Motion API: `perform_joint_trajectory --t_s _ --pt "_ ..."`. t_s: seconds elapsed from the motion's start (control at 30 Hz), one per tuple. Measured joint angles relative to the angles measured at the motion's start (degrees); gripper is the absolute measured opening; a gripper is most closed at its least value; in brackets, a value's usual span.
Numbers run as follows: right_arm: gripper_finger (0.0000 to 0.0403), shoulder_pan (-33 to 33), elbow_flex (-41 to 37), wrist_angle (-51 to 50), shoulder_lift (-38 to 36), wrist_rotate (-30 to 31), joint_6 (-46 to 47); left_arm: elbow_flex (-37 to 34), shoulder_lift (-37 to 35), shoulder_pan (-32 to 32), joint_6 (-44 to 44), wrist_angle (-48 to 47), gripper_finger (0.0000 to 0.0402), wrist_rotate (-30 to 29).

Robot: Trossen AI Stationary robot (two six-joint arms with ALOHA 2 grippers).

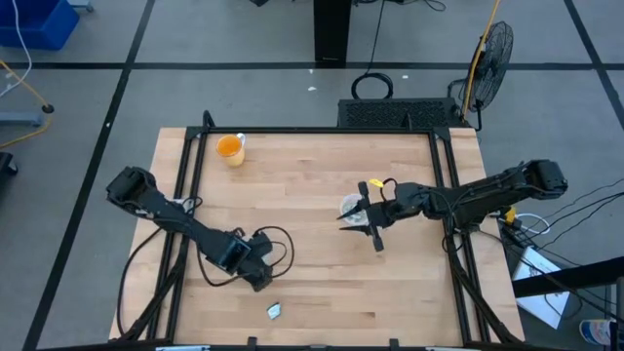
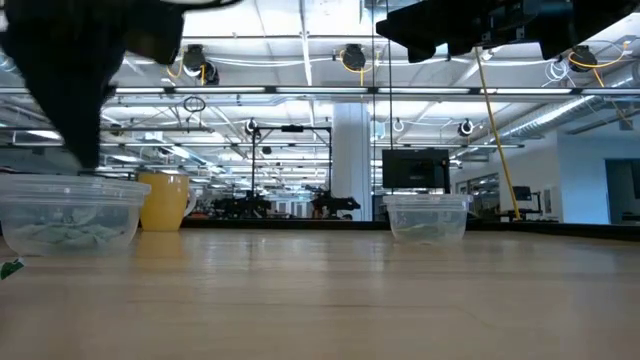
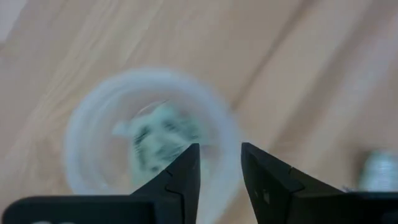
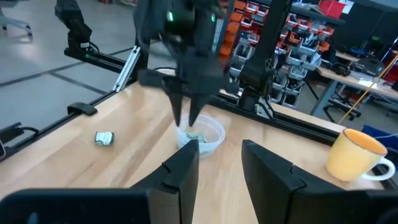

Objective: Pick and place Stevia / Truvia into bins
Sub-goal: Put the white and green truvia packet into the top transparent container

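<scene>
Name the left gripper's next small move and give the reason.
Probably lift off the clear cup and swing to the loose sachet near the table's front edge. The left gripper hangs open and empty over that cup, sachets already lie inside, and this one lies outside.

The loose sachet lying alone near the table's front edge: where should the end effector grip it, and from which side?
The sachet lies flat on the table, apart from the cup, so come straight down and pinch across its narrower width, probably. The left end effector, open above that cup, is nearest; the right end effector waits by the other cup.
</scene>
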Motion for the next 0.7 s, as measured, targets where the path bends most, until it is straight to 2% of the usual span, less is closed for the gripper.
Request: perform_joint_trajectory --t_s 0.13,0.33,0.6,0.7 --pt "0.0114 0.0 0.0 -0.02 0.0 0.0 0.66 4.23 -0.04 -0.41 3.15 4.83 0.0122 -0.09" --pt "0.0114 0.0 0.0 -0.31 0.0 -0.02 0.68 1.81 0.89 -3.02 14.98 22.07 0.0122 0.16" --pt "0.0114 0.0 0.0 -0.9 0.02 -0.04 1.73 -0.37 7.21 -6.61 13.66 25.92 0.0122 5.46" --pt "0.0114 0.0 0.0 -0.92 0.02 -0.06 1.7 -0.24 9.9 -7.34 13.96 31.34 0.0122 6.29"
